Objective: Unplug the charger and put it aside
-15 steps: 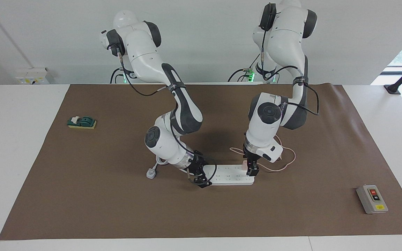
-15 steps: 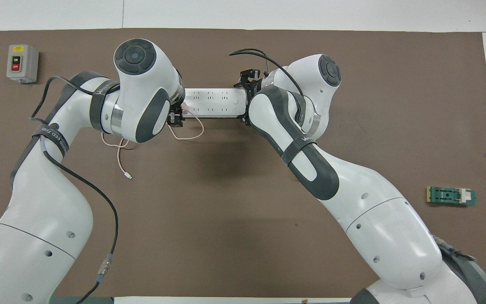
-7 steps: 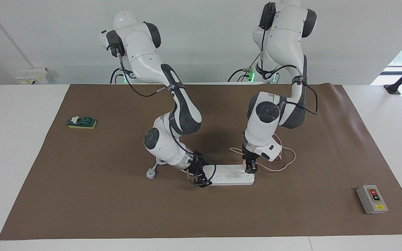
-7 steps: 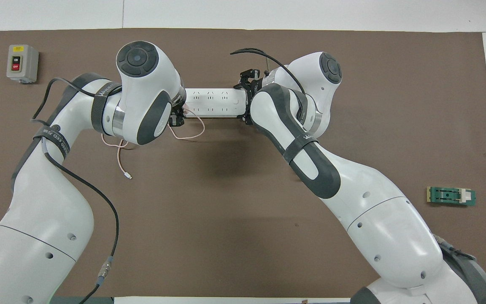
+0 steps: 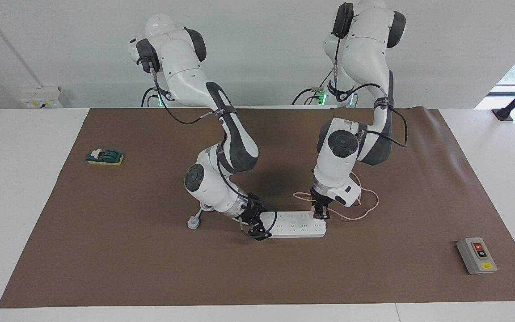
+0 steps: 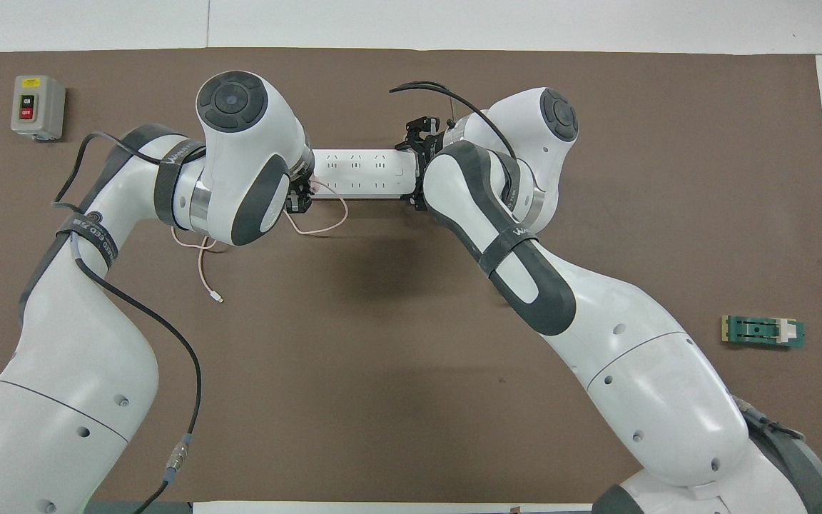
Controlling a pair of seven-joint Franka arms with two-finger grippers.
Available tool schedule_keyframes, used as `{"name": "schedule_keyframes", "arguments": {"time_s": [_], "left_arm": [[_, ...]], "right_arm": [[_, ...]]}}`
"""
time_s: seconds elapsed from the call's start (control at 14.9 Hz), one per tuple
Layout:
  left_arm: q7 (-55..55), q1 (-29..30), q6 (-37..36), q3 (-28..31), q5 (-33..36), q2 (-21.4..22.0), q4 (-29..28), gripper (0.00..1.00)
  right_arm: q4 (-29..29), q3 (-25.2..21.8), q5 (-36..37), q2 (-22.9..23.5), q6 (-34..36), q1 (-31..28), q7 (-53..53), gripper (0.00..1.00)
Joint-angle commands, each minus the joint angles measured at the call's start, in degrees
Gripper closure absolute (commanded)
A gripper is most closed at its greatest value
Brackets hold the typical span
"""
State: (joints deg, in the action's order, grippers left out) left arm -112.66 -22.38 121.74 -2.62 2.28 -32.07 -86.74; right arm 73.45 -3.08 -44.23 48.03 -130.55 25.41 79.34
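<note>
- Left gripper [image 5: 320, 215]: jaws clamped on the small pale pink cube charger [image 5: 314, 210], plugged into the long white plastic power strip [image 5: 293, 225].
- Right gripper [image 5: 257, 231]: at the strip's other end, jaws' state unclear.

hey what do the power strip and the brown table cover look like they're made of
Power strip: probably hard plastic, a smooth white moulded casing with rows of socket holes and a faint sheen.
Brown table cover: looks like matte paper or thin sheet material; it lies flat with a crisp cut edge and faint creases, without gloss. Cannot tell which for sure.
</note>
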Motion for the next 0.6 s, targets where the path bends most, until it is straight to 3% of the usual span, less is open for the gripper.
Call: {"name": "schedule_keyframes", "arguments": {"time_s": [0.0, 0.54], "left_arm": [[-0.54, -0.73, 0.6, 1.12, 1.14, 2.27, -2.82, 1.0], [-0.37, -0.47, -2.64, 1.21, 1.32, 2.18, -0.9, 1.0]], "right_arm": [[-2.79, 0.18, -0.59, 1.98, -0.94, -0.45, -0.24, 1.0], [-2.79, 0.27, -0.59, 1.98, -0.94, -0.45, -0.24, 1.0]]}}
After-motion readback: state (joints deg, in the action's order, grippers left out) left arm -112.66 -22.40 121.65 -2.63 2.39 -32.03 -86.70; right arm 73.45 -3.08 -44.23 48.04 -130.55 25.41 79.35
